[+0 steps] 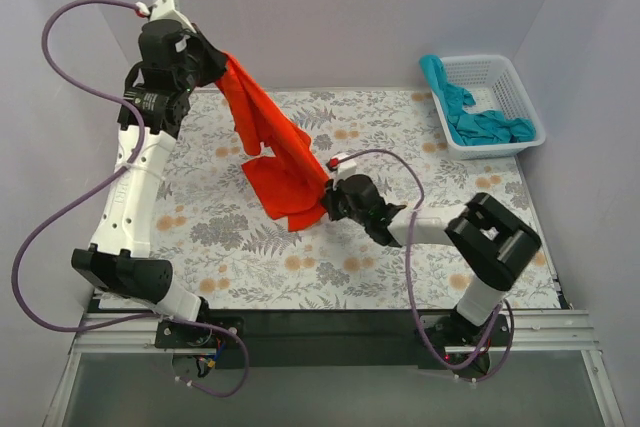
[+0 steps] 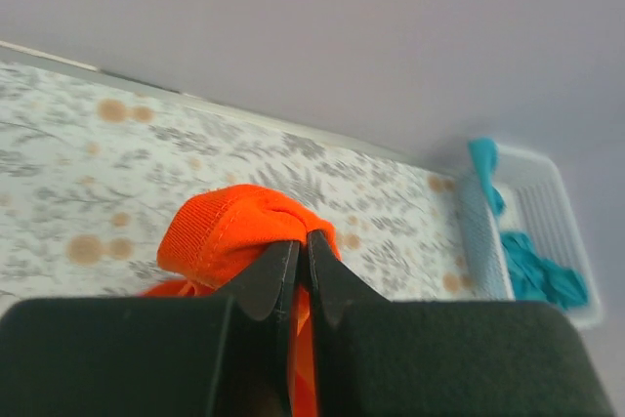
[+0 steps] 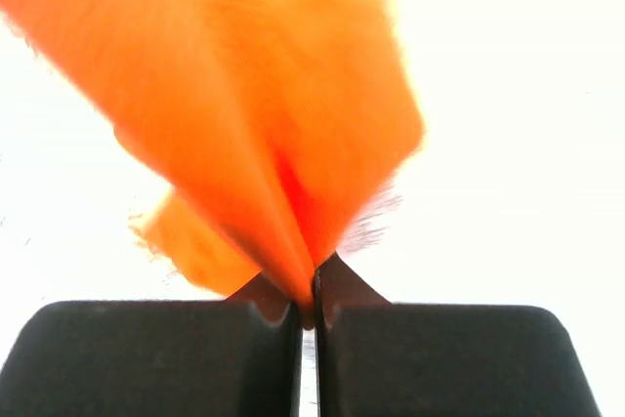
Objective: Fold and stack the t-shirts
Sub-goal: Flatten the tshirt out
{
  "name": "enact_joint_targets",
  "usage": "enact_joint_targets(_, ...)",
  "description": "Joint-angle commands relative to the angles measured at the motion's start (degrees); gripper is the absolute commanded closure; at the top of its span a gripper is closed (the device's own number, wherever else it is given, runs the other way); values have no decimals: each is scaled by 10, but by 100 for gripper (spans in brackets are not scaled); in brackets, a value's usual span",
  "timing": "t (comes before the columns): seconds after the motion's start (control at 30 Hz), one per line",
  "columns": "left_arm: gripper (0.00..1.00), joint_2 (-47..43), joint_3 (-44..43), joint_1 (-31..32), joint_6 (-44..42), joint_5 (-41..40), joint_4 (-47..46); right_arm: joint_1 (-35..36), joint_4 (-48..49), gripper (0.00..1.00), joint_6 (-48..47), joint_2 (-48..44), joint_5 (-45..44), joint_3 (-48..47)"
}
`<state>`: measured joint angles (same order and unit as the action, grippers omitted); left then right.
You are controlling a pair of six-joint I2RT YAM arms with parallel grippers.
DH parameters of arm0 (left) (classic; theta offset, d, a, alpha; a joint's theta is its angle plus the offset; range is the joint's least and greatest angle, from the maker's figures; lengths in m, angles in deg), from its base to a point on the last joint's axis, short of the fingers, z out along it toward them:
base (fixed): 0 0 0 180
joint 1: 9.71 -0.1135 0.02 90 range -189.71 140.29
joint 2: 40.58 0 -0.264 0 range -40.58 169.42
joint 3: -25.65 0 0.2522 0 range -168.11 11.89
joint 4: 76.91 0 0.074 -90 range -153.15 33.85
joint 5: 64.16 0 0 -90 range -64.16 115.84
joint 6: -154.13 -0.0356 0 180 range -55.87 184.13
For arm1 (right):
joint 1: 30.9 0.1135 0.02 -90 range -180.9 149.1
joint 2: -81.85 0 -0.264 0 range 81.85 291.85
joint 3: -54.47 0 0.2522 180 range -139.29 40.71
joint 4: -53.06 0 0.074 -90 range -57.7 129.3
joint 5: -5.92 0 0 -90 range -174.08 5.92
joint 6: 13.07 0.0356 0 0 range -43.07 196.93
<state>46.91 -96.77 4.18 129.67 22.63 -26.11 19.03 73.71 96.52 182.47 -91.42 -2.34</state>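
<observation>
An orange t-shirt (image 1: 272,143) hangs stretched between both grippers above the floral table (image 1: 240,247). My left gripper (image 1: 222,65) is raised high at the back left and is shut on one bunched edge of the shirt (image 2: 234,231). My right gripper (image 1: 328,197) is lower, near the table's middle, and is shut on another edge of the shirt (image 3: 283,144). The shirt's lower part droops onto the cloth. Teal t-shirts (image 1: 480,122) lie in a white basket (image 1: 528,97) at the back right; they also show in the left wrist view (image 2: 532,266).
The white basket (image 2: 547,192) stands at the table's back right corner. Grey walls close in the back and sides. Purple cables loop from both arms. A black rail runs along the near edge.
</observation>
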Motion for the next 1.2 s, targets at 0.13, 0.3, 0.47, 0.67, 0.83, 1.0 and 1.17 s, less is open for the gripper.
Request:
enact_joint_targets(0.13,100,23,-73,-83,-23,-28,-33,-64,-162,99,-265,-188,-186,-76)
enact_joint_targets(0.3,100,-19,-103,-85,-24,-34,-11,-73,-244,99,-420,-290,-253,-140)
enact_joint_targets(0.47,100,-153,-27,-85,-35,-60,-6,-72,-380,99,-422,-423,-205,-167)
enact_joint_targets(0.67,100,-225,9,-85,-56,-69,60,-72,-477,94,-390,-545,-123,-172)
enact_joint_targets(0.83,100,-220,74,-85,-81,-111,62,-73,-508,93,-399,-526,-137,-165)
enact_joint_targets(1.0,100,-147,199,-85,-79,-88,21,-111,-508,93,-388,-422,-116,-158)
enact_joint_targets(1.17,99,-12,271,-86,-74,-55,-58,-209,-473,89,-346,-245,-7,-189)
